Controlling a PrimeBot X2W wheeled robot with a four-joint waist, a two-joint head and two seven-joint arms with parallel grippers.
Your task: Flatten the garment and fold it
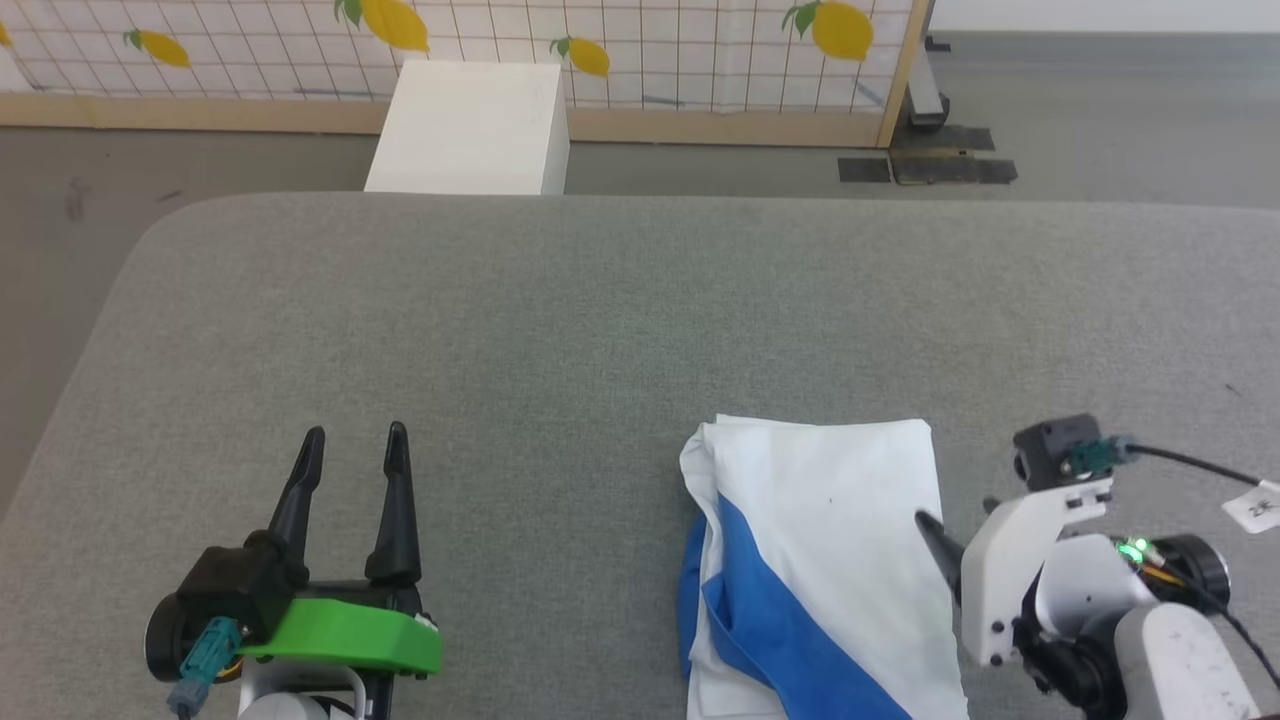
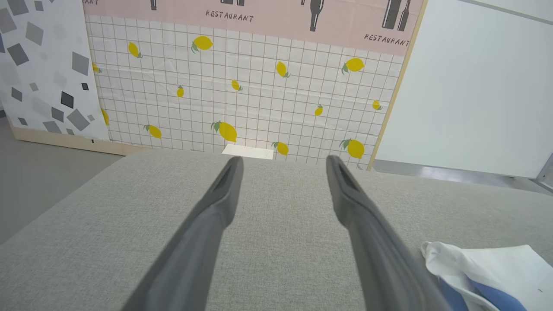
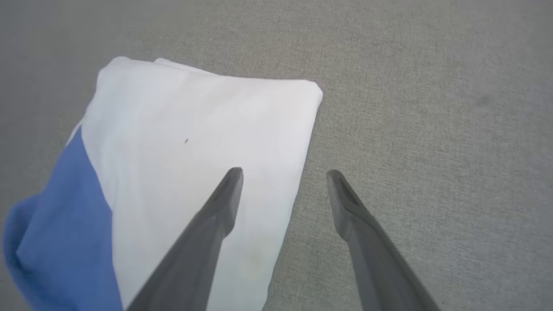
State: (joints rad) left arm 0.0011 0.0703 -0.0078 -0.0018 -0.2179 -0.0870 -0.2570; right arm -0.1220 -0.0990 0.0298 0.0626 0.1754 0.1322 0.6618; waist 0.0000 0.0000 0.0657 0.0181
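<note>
The garment (image 1: 830,560) lies folded into a compact rectangle on the grey table (image 1: 560,330), white on top with a blue band running diagonally across its near left part. In the right wrist view the garment (image 3: 185,164) has its right edge between my right gripper's (image 3: 283,175) open fingers, one finger over the white cloth, the other over bare table, holding nothing. In the head view the right gripper (image 1: 935,530) sits at the garment's right edge. My left gripper (image 1: 355,445) rests open on the near left, well apart from the cloth; the left wrist view has the left gripper (image 2: 283,166) and the garment (image 2: 488,272).
A white box (image 1: 470,125) stands on the floor beyond the table's far edge. A lemon-print screen (image 1: 650,50) closes the back. A cable with a white tag (image 1: 1255,505) trails from the right wrist.
</note>
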